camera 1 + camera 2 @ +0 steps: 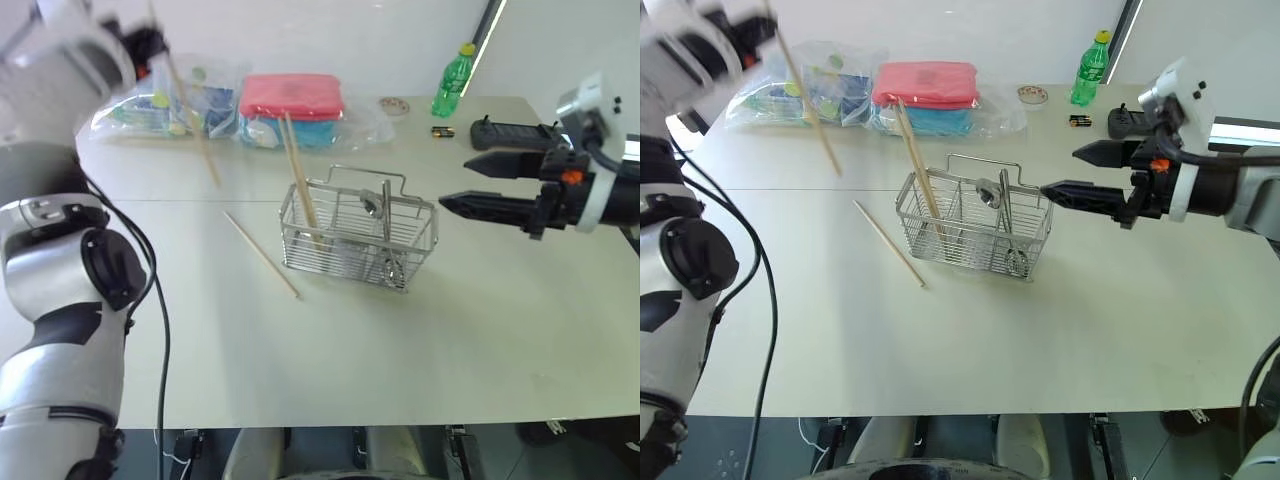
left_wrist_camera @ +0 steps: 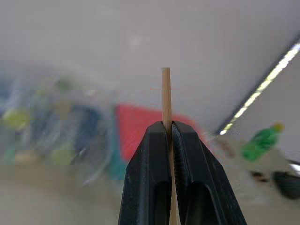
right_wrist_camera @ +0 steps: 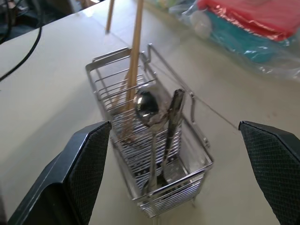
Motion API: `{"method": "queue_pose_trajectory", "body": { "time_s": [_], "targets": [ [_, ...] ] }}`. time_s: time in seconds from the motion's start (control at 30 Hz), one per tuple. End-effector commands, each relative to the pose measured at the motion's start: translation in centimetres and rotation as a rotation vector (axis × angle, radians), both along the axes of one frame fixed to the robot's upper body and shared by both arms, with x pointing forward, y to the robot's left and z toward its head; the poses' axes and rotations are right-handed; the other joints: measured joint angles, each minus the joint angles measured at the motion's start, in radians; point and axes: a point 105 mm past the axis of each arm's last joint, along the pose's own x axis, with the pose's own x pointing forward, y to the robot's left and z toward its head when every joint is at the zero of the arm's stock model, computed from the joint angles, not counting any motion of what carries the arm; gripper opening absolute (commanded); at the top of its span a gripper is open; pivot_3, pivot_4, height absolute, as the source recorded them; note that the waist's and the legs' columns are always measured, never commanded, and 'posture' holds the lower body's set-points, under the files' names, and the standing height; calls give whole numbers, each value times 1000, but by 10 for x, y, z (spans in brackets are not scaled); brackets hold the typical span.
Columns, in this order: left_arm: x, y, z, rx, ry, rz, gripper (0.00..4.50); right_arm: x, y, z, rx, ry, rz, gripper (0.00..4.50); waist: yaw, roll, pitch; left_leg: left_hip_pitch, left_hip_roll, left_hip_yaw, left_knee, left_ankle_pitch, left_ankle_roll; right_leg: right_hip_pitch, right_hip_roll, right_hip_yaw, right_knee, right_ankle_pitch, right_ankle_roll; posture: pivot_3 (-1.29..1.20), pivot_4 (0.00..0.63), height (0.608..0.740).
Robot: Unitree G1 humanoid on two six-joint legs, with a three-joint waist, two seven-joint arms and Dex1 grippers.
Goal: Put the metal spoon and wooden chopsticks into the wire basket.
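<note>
Left claw (image 2: 169, 140) clamped on a chopstick (image 1: 190, 115) slanting down-right, right claw (image 1: 455, 185) spread wide beside wire basket (image 1: 358, 240)

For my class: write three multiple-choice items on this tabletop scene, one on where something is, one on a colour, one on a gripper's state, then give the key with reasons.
1. Where is the metal spoon?
A. On the table
B. In the wire basket
C. In the right gripper

2. What colour is the bottle?
A. Green
B. Red
C. Blue

3. What is the left gripper doing?
A. Standing open
B. Shut on a wooden chopstick
C. Shut on the spoon

Key: B, the spoon stands among the basket's wires; A, green body with a yellow cap; B, the fingers pinch the pale stick.
</note>
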Motion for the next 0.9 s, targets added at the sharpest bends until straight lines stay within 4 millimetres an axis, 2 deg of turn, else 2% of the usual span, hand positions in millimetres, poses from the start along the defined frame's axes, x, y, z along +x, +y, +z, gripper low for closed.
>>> {"method": "queue_pose_trajectory", "body": {
  "time_s": [0.03,0.1,0.13,0.23,0.33,0.47,0.67,0.9],
  "targets": [
    [-28,-37,26,37,-142,-217,21,-22,3,16,2,-77,112,4500,-1,1,0,0,0,0,0,0,0,0,0,0,0,0,0,0,150,692],
    [-45,-59,32,71,-179,-353,21,-31,5,16,0,-69,168,4500,-3,1,0,2,1,0,0,0,1,0,1,0,0,0,0,0,150,692],
    [-53,-72,28,115,-183,-424,21,-34,6,15,-7,-64,189,4500,-5,1,0,2,1,0,1,0,1,0,2,0,1,0,0,0,150,692],
    [-70,-97,2,269,-172,-566,21,-43,9,14,-6,-57,239,4500,-13,1,0,5,2,0,1,0,0,1,2,0,3,0,0,0,150,692],
    [-81,-111,-21,363,-176,-648,21,-51,10,17,3,-56,285,4500,-21,2,1,9,2,0,1,0,0,6,2,1,2,0,0,0,150,692],
    [-89,-123,-33,409,-211,-693,21,-57,12,12,-15,-52,313,4500,-21,2,1,10,3,0,1,0,0,6,3,1,2,-1,0,0,150,692],
    [-84,-126,-14,425,-302,-643,21,-59,16,10,-9,-58,325,4500,-18,1,1,8,2,0,1,0,1,6,2,1,1,0,-2,0,150,692],
    [-77,-103,20,494,-374,-552,21,-53,14,7,9,-60,303,4500,-22,2,1,8,2,0,1,0,1,5,3,1,1,0,-2,0,150,692]
  ]
}}
